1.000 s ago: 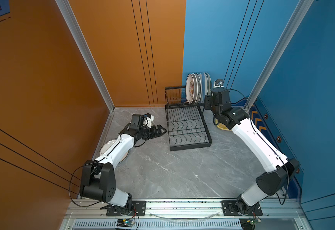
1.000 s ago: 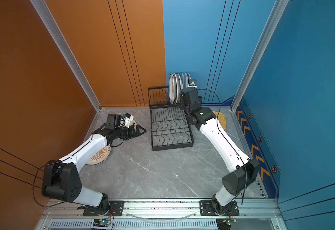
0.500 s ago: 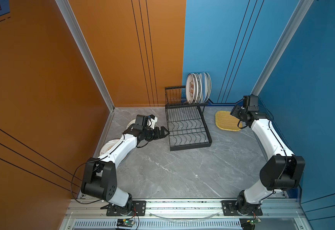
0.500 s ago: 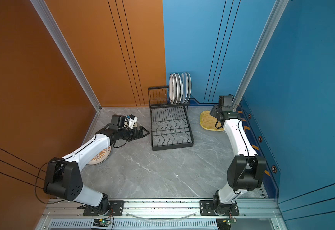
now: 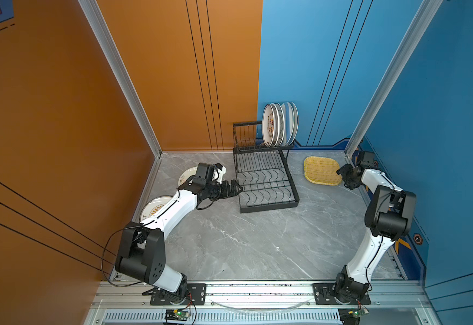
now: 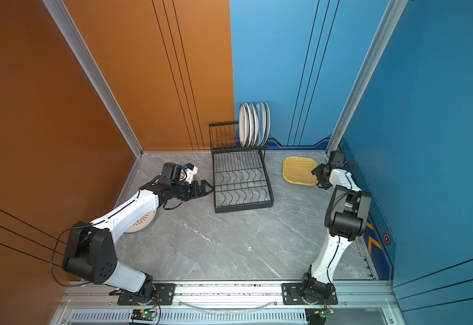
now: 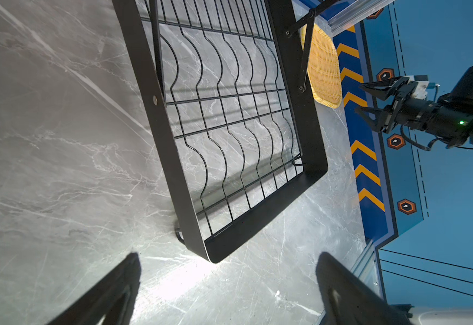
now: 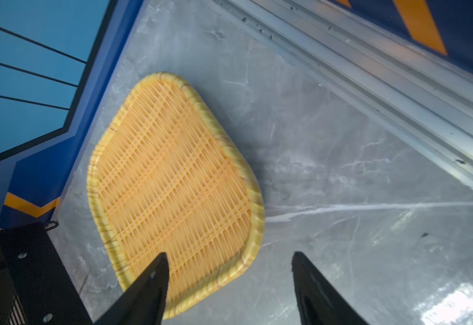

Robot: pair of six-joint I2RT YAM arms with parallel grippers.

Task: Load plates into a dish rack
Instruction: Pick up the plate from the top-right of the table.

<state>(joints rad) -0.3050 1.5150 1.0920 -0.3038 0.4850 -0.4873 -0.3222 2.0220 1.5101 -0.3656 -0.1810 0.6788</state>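
Plates (image 5: 279, 123) stand upright in the dish rack (image 5: 269, 206), rear tier; yellow tray (image 5: 321, 170) lies beside it.

black wire rack (image 5: 269, 206), yellow woven tray (image 5: 321, 170), grey marbled table (image 5: 243, 239)

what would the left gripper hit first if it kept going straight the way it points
Most likely the rack, its lower tier's side rail just ahead of the left gripper; depth is unclear.
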